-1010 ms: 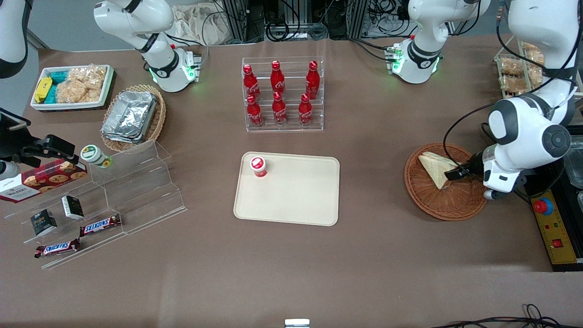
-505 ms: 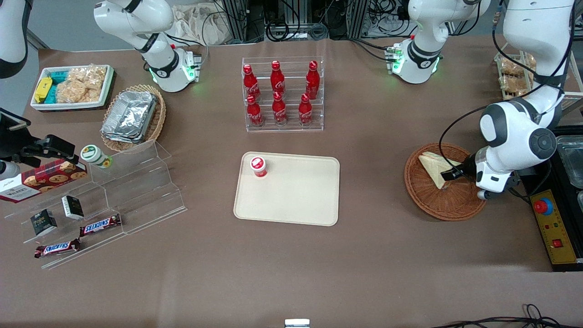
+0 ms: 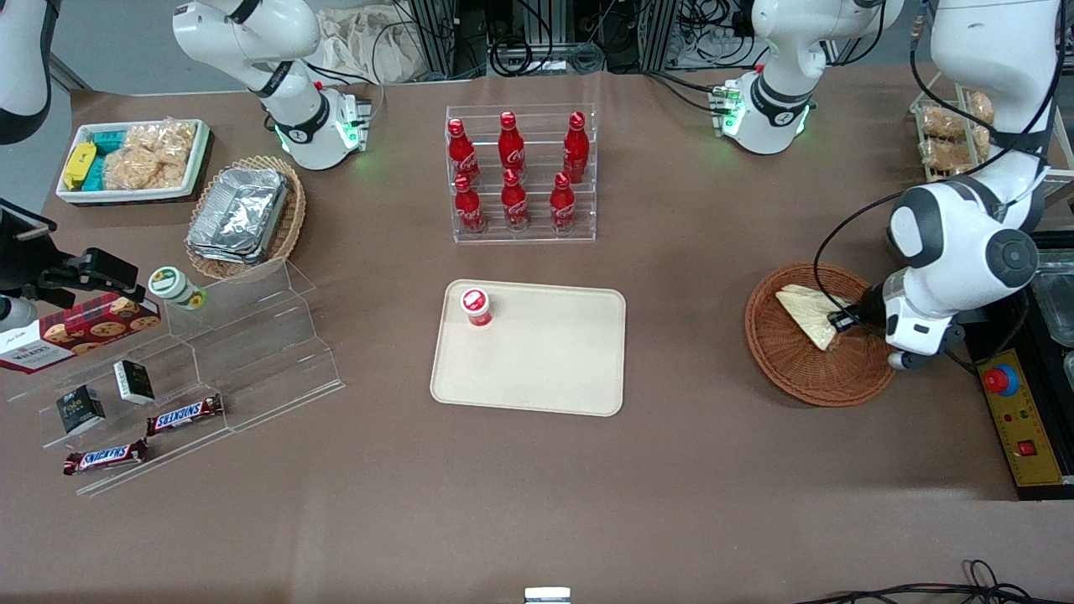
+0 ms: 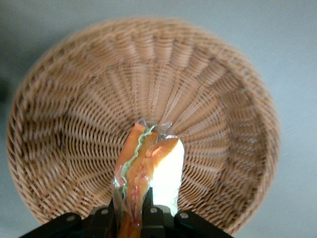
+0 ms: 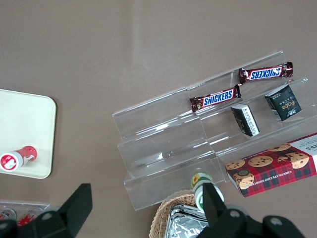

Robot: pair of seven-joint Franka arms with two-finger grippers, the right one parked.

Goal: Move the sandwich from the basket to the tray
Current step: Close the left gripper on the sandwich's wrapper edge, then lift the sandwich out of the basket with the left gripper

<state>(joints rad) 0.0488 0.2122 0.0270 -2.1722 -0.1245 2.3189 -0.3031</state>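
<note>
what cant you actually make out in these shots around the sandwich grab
- Gripper fingertips: in the front view the sandwich and the wrist hide them; only the left wrist view shows them, at its bottom edge.
- Whether the sandwich is lifted off the basket: neither view shows its underside.
- Tray: not in the left wrist view.
</note>
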